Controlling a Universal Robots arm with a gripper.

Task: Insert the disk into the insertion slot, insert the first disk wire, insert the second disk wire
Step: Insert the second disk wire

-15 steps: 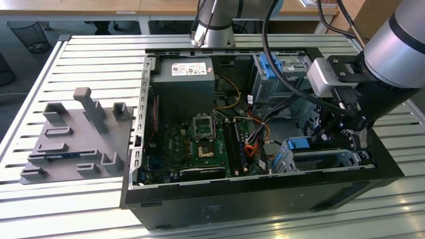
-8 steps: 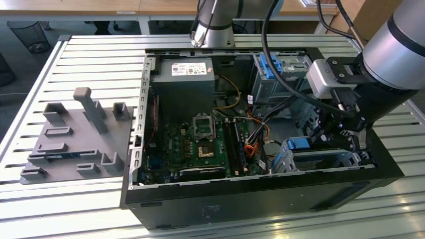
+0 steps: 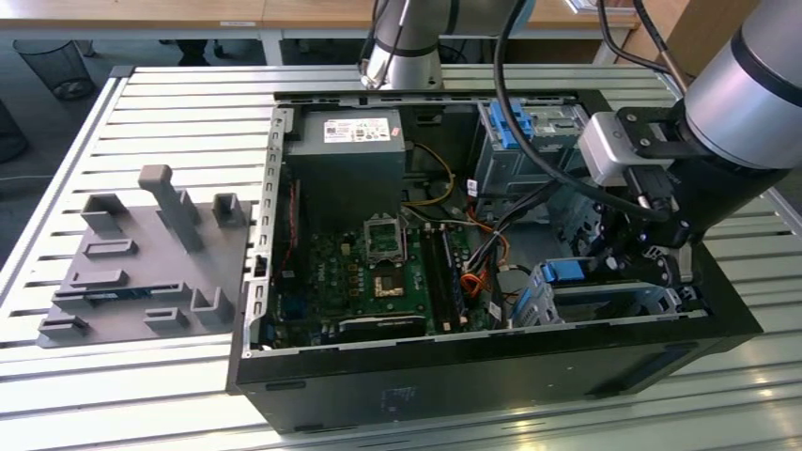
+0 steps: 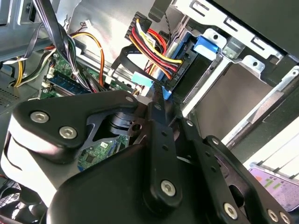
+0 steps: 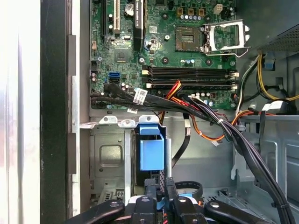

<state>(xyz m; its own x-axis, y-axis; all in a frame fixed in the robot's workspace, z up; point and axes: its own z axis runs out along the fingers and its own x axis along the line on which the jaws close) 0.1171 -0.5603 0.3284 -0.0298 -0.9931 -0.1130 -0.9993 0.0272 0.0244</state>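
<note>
First wrist view, nearest: the gripper [image 5: 161, 198] hangs low inside the open computer case [image 3: 501, 381], its black fingers [image 5: 150, 193] drawn close together around a thin dark part at the end of the disk [image 5: 152, 151]. Whether that part is a wire plug or the disk's own edge, I cannot tell. The disk stands on edge in the insertion slot [image 5: 110, 158], the low grey metal cage, with only its blue carrier end showing above the cage rim.

Second wrist view: the gripper [image 4: 161, 93] linkage is in front; its tip sits at the connector end of the disk [image 4: 205, 46], just beside a bundle of red, yellow and black wires [image 4: 154, 44] that ends in a black plug there. A flat black cable with a light blue tag [image 4: 141, 79] lies just beside the tip.

Exterior view: the gripper [image 3: 633, 263] is down in the case corner on the exterior view's right, near the front wall, touching or just over the blue end of the disk [image 3: 570, 272] in the insertion slot [image 3: 602, 305]. Left of it lies the green motherboard [image 3: 382, 268], beyond them the grey power supply [image 3: 345, 150] and the taller cage with a blue latch [image 3: 508, 127] at the far wall. The case rests on a slatted metal bench [image 3: 163, 113]; a grey fixture block [image 3: 145, 258] sits on the bench at the exterior view's left, close beside the case.
</note>
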